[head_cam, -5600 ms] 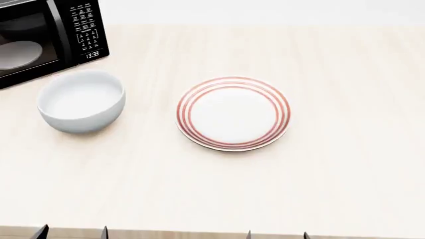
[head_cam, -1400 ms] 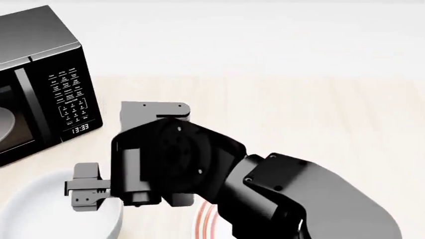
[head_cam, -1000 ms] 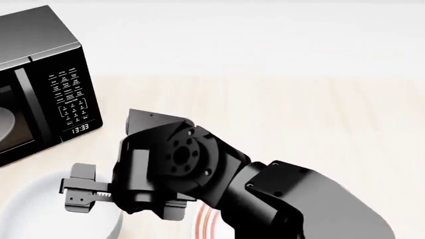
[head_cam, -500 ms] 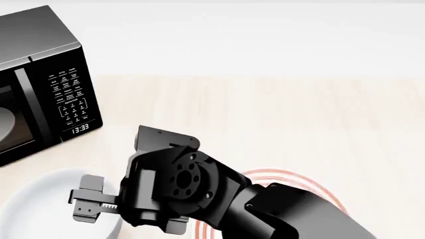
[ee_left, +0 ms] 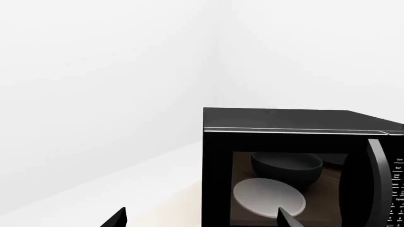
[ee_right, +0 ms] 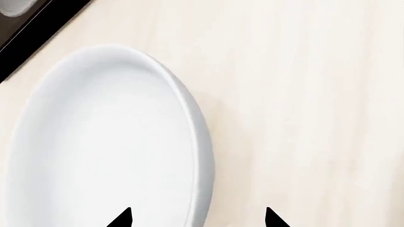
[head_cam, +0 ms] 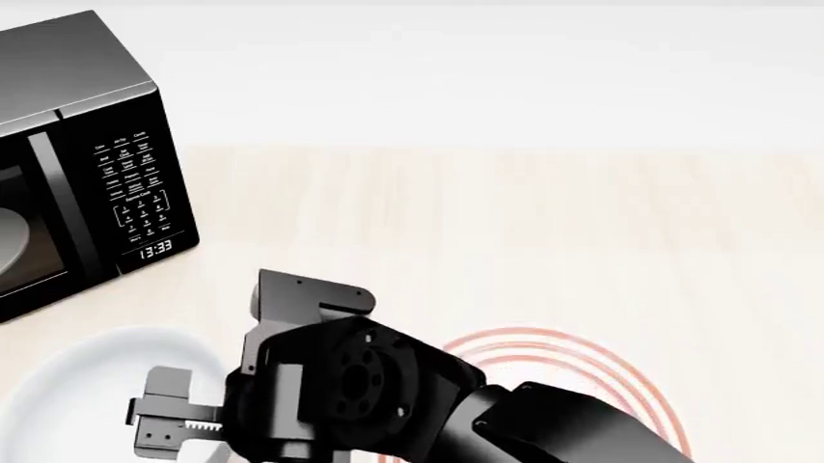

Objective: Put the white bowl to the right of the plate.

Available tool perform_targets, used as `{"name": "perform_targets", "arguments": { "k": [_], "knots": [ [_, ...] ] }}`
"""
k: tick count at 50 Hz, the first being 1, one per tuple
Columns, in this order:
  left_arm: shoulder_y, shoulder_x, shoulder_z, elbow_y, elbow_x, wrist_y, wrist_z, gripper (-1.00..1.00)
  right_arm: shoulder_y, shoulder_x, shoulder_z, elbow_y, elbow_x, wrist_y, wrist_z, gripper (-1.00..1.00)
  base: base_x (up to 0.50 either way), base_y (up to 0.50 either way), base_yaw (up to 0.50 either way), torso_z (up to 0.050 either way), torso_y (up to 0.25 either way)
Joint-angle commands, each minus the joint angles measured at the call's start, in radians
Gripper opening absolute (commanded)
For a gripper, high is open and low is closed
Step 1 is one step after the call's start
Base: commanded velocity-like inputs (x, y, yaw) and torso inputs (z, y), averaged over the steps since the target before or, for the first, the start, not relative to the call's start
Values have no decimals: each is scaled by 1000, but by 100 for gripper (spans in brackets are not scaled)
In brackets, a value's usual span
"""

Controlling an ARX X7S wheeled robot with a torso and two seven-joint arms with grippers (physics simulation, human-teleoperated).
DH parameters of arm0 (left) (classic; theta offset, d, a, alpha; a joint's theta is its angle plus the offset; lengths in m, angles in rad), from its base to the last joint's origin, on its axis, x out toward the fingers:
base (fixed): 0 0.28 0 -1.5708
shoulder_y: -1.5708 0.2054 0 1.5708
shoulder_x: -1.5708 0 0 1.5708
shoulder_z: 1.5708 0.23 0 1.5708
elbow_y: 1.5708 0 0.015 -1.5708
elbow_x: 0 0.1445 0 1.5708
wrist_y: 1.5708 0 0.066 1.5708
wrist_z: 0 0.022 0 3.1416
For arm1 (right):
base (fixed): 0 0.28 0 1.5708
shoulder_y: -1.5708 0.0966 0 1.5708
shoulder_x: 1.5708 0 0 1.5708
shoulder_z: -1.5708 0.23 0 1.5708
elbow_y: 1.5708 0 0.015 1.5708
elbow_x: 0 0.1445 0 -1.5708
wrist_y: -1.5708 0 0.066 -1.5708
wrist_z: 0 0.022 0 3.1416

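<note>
The white bowl [head_cam: 71, 386] stands at the near left of the table, partly cut off by the head view's edge. The plate [head_cam: 566, 359] with red rings lies to its right, mostly hidden behind my right arm. My right gripper [head_cam: 174, 429] is open above the bowl's right rim. In the right wrist view the bowl [ee_right: 101, 142] fills the left half, and the gripper [ee_right: 197, 218] has one fingertip over the bowl's inside and the other over the table, the rim between them. My left gripper [ee_left: 200, 220] is open and empty, facing the microwave.
A black microwave [head_cam: 77, 174] stands at the back left, close behind the bowl. In the left wrist view the microwave [ee_left: 284, 123] shows its greyish glass disc [ee_left: 268, 198] through the door. Bare light wood table [head_cam: 580, 222] stretches beyond and right of the plate.
My right arm has moved down and nearer, bringing the gripper lower over the bowl's right rim. More of the plate's red rings show behind the arm. Bowl and plate have not moved.
</note>
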Motion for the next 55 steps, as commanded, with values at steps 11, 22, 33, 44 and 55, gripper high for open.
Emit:
{"name": "perform_targets", "arguments": {
  "k": [11, 22, 33, 44, 55],
  "knots": [
    [12, -3, -1, 12, -9, 5, -2, 100, -63, 0, 0, 12, -75, -16, -43, 100, 0, 0, 0, 0, 0],
    [14, -5, 3, 14, -8, 9, -4, 100, -80, 0, 2, -2, -107, -25, -69, 100, 0, 0, 0, 0, 0],
    [16, -7, 2, 13, -13, 12, -5, 100, -90, 0, 2, -1, -113, -24, -80, 100, 0, 0, 0, 0, 0],
    [18, -8, 2, 12, -17, 14, -8, 100, -85, 0, 3, -23, -114, -42, -63, -100, 0, 0, 0, 0, 0],
    [25, -8, 3, 18, -17, 19, -10, 100, -77, 0, 4, -38, -150, -65, -31, -100, 0, 0, 0, 0, 0]
  ]
}}
